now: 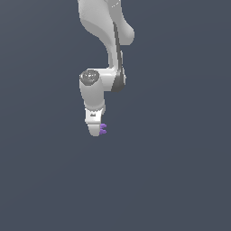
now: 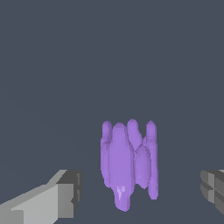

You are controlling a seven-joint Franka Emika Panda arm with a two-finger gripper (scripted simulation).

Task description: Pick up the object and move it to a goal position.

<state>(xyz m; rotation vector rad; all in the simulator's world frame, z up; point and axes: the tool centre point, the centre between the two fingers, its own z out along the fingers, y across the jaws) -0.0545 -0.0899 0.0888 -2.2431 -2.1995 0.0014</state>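
The white, jointed robot arm point(image 1: 101, 67) hangs down over a plain dark grey-blue surface point(image 1: 180, 180). Its claw point(image 1: 94, 131) stands wide open: in the wrist view both grey fingers point(image 2: 65, 194) sit well apart with nothing gripped. The tiny purple spool-like object point(image 2: 128, 164) lies between them, touching neither. In the exterior view it shows just beside the claw tip, on that view's right.

The arm point(image 1: 106, 40) is glossy white with rounded, swollen links and a dark grey seam down its side. A round joint cap point(image 1: 89, 76) is dark grey. The tool point(image 1: 94, 128) is a white block; its fingers point(image 2: 65, 194) are pale grey with darker, blocky pads.
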